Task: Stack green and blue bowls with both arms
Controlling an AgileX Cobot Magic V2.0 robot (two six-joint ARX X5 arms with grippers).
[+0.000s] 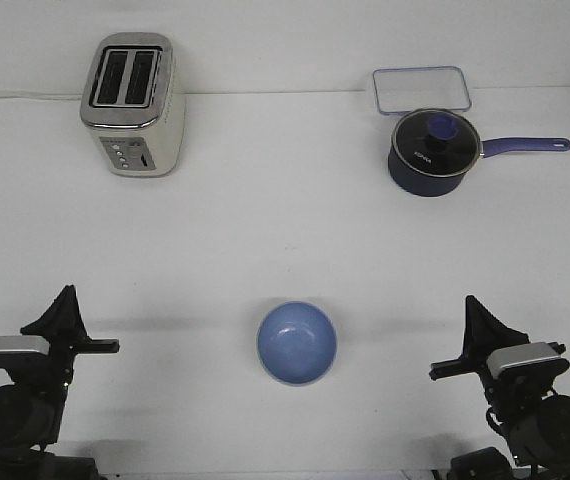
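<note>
One blue bowl (296,342) midway between left gripper (64,300) and right gripper (473,308); both jaws closed, empty; approach rim squarely.

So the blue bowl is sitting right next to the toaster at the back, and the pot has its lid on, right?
Not quite. The front view shows the blue bowl at the near edge of the table, between the two arms, far from the toaster, which stands at the back left. The pot does have its lid on.
</note>
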